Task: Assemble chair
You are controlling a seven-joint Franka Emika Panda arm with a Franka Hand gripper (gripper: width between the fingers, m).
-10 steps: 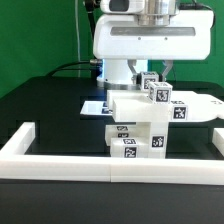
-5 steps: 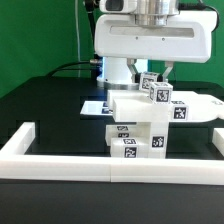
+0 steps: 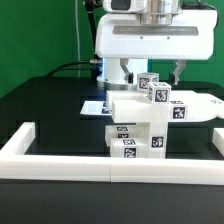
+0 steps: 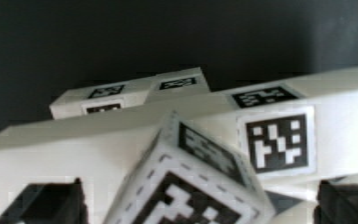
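Note:
The chair is a stack of chunky white tagged blocks in the middle of the black table. On top of it rests a small tagged piece, tilted. My gripper hangs directly above that piece, open, with a finger on each side and not touching it. In the wrist view the tilted tagged piece fills the space between my gripper's dark fingertips, with a gap on both sides. Behind it lie the chair's wider blocks.
A long low white border rail runs along the table's front and up both sides. The marker board lies flat behind the chair on the exterior view's left. Another white part juts out at the right. The arm's white base stands behind.
The gripper's fingers, shut on the small tilted piece a second ago, have spread wide and let go of it. The piece stays on top of the chair.

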